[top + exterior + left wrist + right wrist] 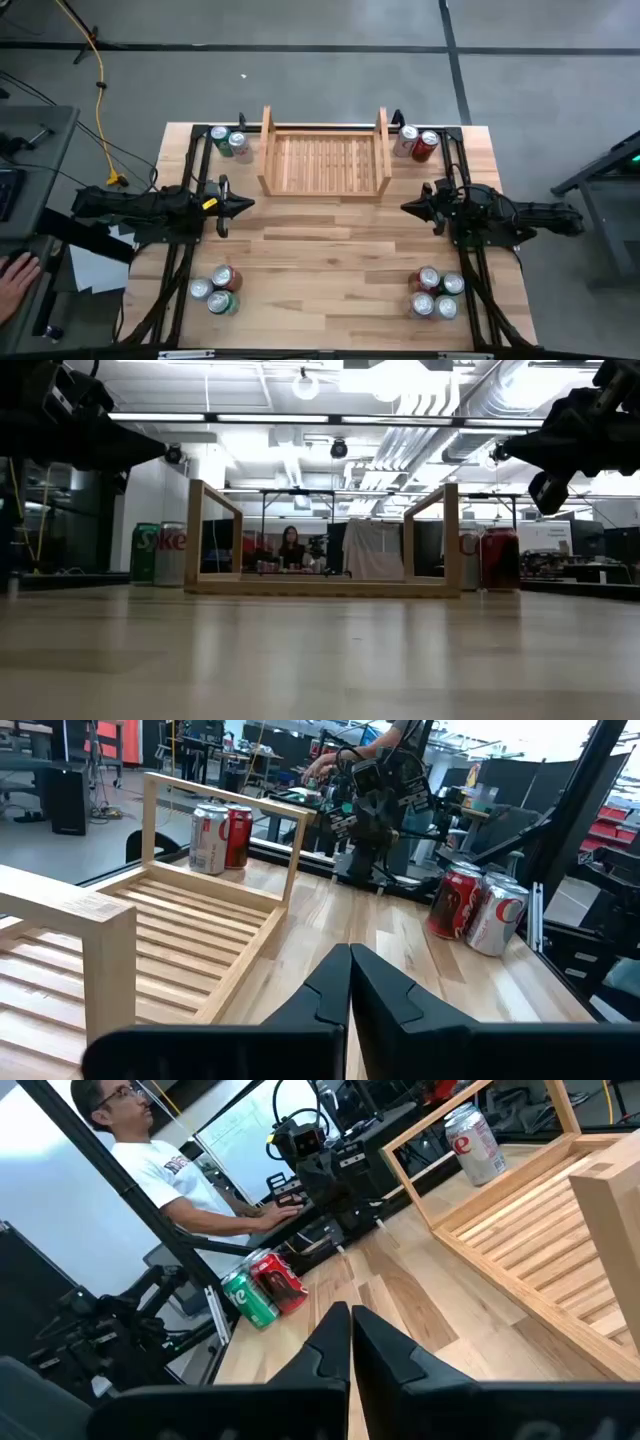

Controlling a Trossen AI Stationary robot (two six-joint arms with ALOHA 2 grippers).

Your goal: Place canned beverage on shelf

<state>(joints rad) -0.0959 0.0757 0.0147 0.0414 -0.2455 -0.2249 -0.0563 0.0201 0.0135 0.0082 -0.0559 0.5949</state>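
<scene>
We are hovering both arms in front of the shelf, left gripper and right gripper pinched closed and empty; we judge the cans rigid, slick and dentable, best gripped mid-body.

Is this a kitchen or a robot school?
Probably a robot lab or workshop. Bare pipes run across the ceiling, desks of equipment fill the room behind, and a person sits at a desk beside the wooden table.

The shelf is pale wood with a slatted base; the cans are red, green and silver.
</scene>
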